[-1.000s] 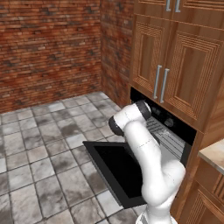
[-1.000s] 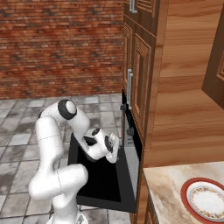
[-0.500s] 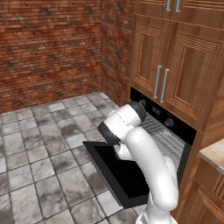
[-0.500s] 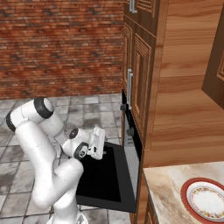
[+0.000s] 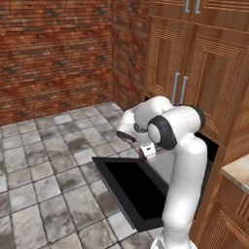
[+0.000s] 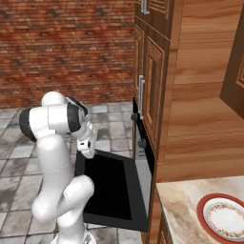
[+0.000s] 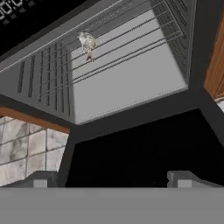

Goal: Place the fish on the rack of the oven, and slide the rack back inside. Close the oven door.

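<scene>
left base view: the wide black glass oven door (image 5: 133, 187) lies folded down flat over the tiled floor. right base view: a red-rimmed white plate (image 6: 224, 220) sits on the near counter. hand view: the two-finger gripper (image 7: 110, 178) is spread wide, empty; the small grey-silver fish (image 7: 88, 43) lies on the thin-wire silver rack (image 7: 111, 46), far inside the black built-in oven (image 7: 127, 74).

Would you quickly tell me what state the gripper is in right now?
Gripper: open, holding nothing, above the lowered oven door.

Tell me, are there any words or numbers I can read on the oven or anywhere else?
Control strip of the oven: pale marks like digits at the top corner of the hand view, too blurred and cut off to read.
Plate: a dotted rim pattern, no letters.
Nothing else carries writing.
</scene>
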Available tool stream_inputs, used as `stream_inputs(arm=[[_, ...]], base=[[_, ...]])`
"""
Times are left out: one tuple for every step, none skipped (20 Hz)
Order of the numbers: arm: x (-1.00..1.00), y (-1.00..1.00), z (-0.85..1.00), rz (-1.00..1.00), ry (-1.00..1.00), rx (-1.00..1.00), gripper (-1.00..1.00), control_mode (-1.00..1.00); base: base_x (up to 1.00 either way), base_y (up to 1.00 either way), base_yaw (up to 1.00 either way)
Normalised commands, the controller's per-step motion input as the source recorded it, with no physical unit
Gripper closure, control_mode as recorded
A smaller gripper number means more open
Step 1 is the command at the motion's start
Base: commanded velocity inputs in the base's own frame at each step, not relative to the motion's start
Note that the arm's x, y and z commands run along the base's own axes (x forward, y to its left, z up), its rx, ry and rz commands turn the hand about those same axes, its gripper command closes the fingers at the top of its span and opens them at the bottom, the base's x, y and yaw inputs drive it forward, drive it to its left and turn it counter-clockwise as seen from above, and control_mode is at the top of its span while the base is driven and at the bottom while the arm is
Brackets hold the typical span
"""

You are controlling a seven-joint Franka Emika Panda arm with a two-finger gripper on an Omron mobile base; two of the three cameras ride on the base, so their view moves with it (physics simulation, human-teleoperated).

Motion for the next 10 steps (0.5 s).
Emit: stream_inputs(arm=[[-0.11,1.00,0.91,0.04,0.17,-0.11,-1.00,-1.00],[-0.16,1.00,0.84,0.05,0.14,-0.13,-1.00,-1.00],[-0.24,1.00,0.79,0.06,0.11,-0.14,-1.00,-1.00],[-0.31,1.00,0.74,0.06,0.07,-0.15,-1.00,-1.00],[-0.41,1.00,0.67,0.06,0.02,-0.17,-1.00,-1.00],[-0.59,1.00,0.61,0.05,0.00,-0.19,-1.00,-1.00],[-0.73,1.00,0.56,0.04,0.00,-0.20,-1.00,-1.00],[-0.81,1.00,0.50,0.03,-0.01,-0.21,-1.00,-1.00],[-0.88,1.00,0.44,0.03,-0.05,-0.22,-1.00,-1.00],[-0.90,1.00,0.38,0.03,-0.05,-0.23,-1.00,-1.00]], base=[[0.00,0.00,0.00],[0.00,0.00,0.00],[0.00,0.00,0.00],[0.00,0.00,0.00],[0.00,0.00,0.00],[0.00,0.00,0.00],[0.00,0.00,0.00],[0.00,0.00,0.00],[0.00,0.00,0.00],[0.00,0.00,0.00]])
